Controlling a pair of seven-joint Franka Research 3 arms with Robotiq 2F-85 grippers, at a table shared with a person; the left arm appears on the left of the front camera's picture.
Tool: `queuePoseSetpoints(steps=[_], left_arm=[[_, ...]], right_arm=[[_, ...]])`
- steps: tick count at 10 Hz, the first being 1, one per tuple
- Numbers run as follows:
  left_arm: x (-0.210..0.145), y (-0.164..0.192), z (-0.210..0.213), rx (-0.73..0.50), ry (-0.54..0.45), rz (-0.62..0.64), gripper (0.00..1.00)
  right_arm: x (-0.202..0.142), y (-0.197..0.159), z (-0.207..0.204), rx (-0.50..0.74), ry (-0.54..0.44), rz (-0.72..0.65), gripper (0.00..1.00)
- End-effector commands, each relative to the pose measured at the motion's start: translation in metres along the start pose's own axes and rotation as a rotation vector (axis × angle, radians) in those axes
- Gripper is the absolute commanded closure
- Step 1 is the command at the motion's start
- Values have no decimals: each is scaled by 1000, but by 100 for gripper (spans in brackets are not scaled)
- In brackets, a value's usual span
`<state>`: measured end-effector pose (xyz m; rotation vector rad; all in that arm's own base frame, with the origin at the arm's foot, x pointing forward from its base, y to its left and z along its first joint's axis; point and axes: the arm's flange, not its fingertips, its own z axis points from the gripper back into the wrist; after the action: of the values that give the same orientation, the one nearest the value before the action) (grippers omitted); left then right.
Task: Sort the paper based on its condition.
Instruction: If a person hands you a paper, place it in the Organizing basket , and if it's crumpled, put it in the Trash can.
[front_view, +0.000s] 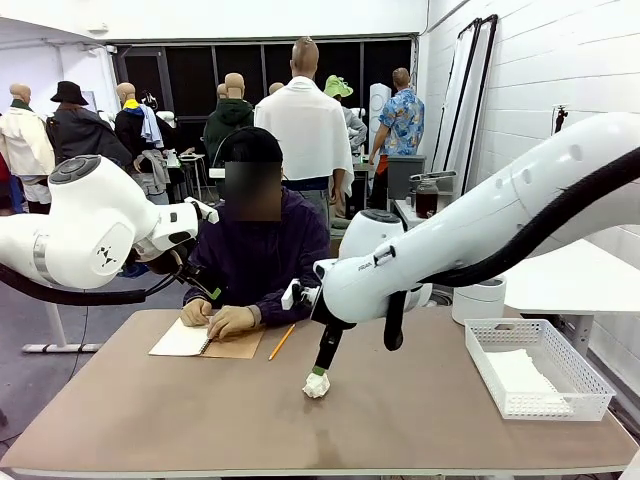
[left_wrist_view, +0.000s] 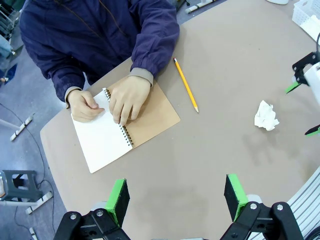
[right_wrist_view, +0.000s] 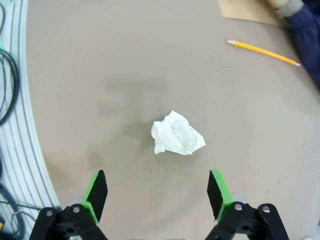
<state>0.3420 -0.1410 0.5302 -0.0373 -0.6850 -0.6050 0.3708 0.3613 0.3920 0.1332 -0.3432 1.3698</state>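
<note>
Your right gripper hangs directly above the crumpled paper, jaws spread to their widest and holding nothing, so the ball sits framed between the two green pads with clear worktop on every side. That placement reads as a set-up for a straight descent: the wad lies alone near the middle of the worktop, slightly toward your near edge, with nothing touching it.

Your left gripper is also wide open and empty, held high over the left half of the worktop and looking down at the person's hands on the spiral notebook. One hand pins the open page while the other grips it near the binding, which looks like a sheet being torn out; you appear to be parked there to wait for it.

The pencil lies loose just beside the notebook, toward the far edge, well apart from the wad. The white mesh basket stands at the right edge with flat white sheets already in it, so smooth paper seems to belong there; whether the crumpled ball does, you cannot tell from here.
</note>
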Motion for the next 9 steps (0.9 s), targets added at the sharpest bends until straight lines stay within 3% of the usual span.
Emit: queuePoseSetpoints(steps=[1,9], left_arm=[[-1,1,0,0,1,2,0],[-1,1,0,0,1,2,0]], right_arm=[[8,-16,-13,20,31,56,0],[8,-44,-59,3,86,35,0]])
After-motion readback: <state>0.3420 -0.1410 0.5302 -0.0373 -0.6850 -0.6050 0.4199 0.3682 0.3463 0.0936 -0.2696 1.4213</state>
